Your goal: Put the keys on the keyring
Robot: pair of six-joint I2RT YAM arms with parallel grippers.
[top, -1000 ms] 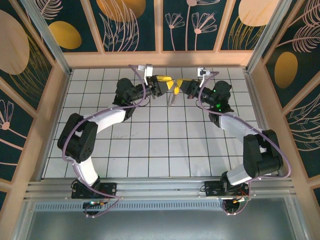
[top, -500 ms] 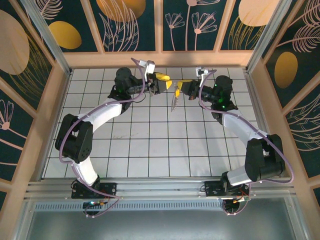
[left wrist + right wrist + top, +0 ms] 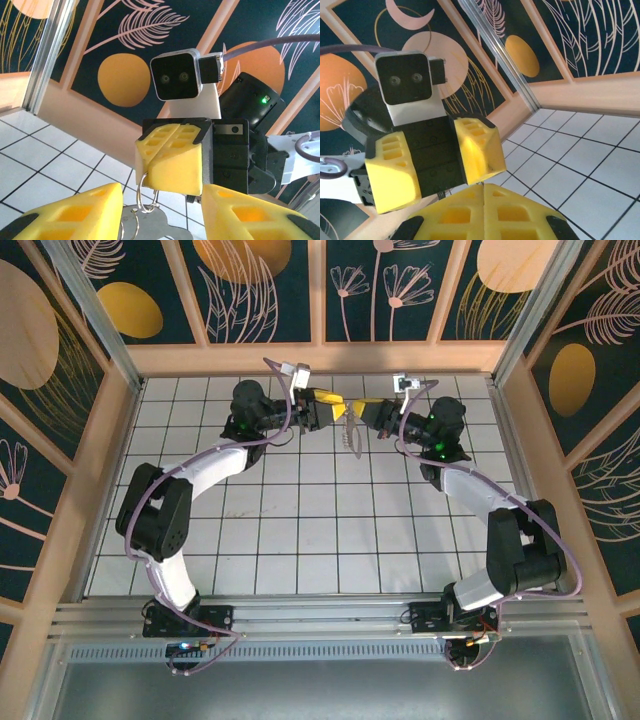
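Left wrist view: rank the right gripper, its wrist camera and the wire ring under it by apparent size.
Largest to smallest:
right gripper
wrist camera
wire ring (partly hidden)
All look similarly near, so ranking holds.

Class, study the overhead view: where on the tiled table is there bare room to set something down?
Free: the middle tiles between left arm, right arm and near rail; the far-left corner by the wall. Crowded: far centre, where left gripper and right gripper meet at the keyring.
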